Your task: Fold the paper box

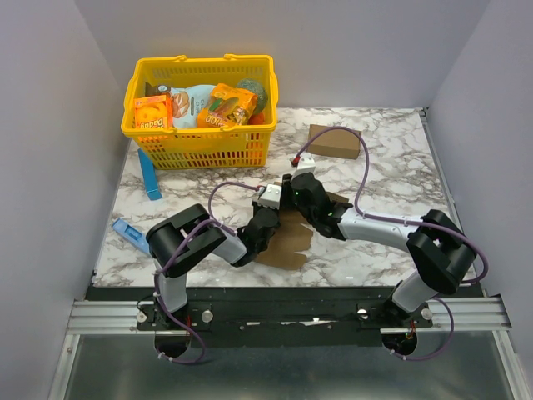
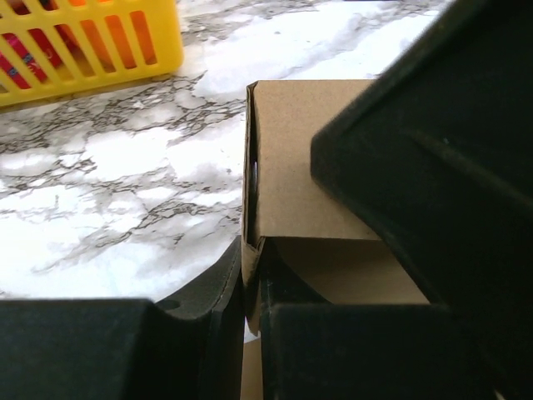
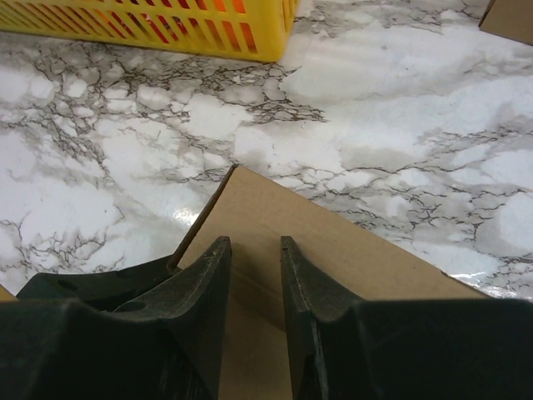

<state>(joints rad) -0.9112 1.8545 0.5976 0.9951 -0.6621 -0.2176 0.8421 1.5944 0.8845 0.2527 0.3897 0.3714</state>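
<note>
The paper box [image 1: 286, 243] is a plain brown cardboard sheet, partly folded up, lying mid-table between the two arms. My left gripper [image 1: 260, 220] is shut on one upright side wall of it; in the left wrist view that thin wall [image 2: 287, 150] runs between the fingers of my left gripper [image 2: 250, 279]. My right gripper [image 1: 301, 197] is above the box's far part. In the right wrist view my right gripper [image 3: 254, 243] has its fingers a narrow gap apart with nothing between them, tips against a flat brown panel [image 3: 333, 242]. The right gripper's black body [image 2: 433, 167] hides the box's right side.
A yellow basket [image 1: 200, 143] with orange snack boxes stands at the back left, and it also shows in both wrist views [image 2: 83, 42] [image 3: 150, 25]. A longer brown carton [image 1: 334, 141] lies at the back right. Two blue items [image 1: 148, 175] [image 1: 130, 232] lie at the left.
</note>
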